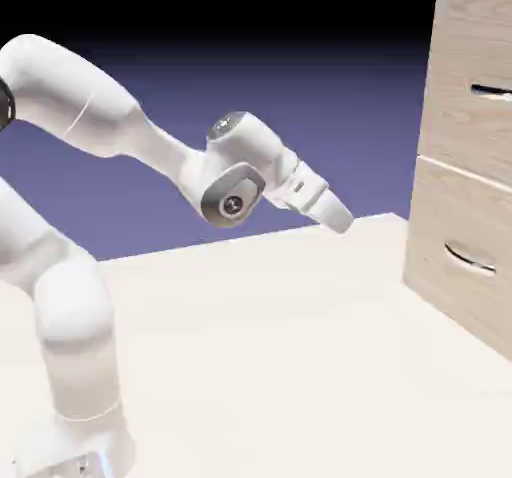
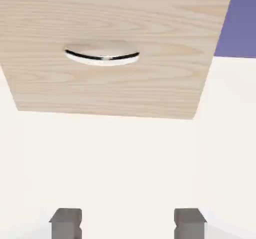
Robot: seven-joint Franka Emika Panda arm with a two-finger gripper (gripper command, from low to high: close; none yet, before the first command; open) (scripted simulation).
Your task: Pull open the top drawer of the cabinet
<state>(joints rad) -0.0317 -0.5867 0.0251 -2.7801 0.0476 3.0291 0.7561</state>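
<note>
The cabinet of pale wood grain stands at the exterior view's right edge. Its top drawer is flush with the front, and its thin dark bar handle shows near the picture's edge. My gripper hangs in the air well to the left of the cabinet, lower than that handle and pointing down toward the cabinet. In the hand view my gripper is open: its two grey fingertips stand wide apart with only the table between them. The top drawer is out of the hand view.
The lower drawer with its curved handle sits under the top one. It fills the upper part of the hand view, curved handle centred left. The pale table stretches between my arm and the cabinet.
</note>
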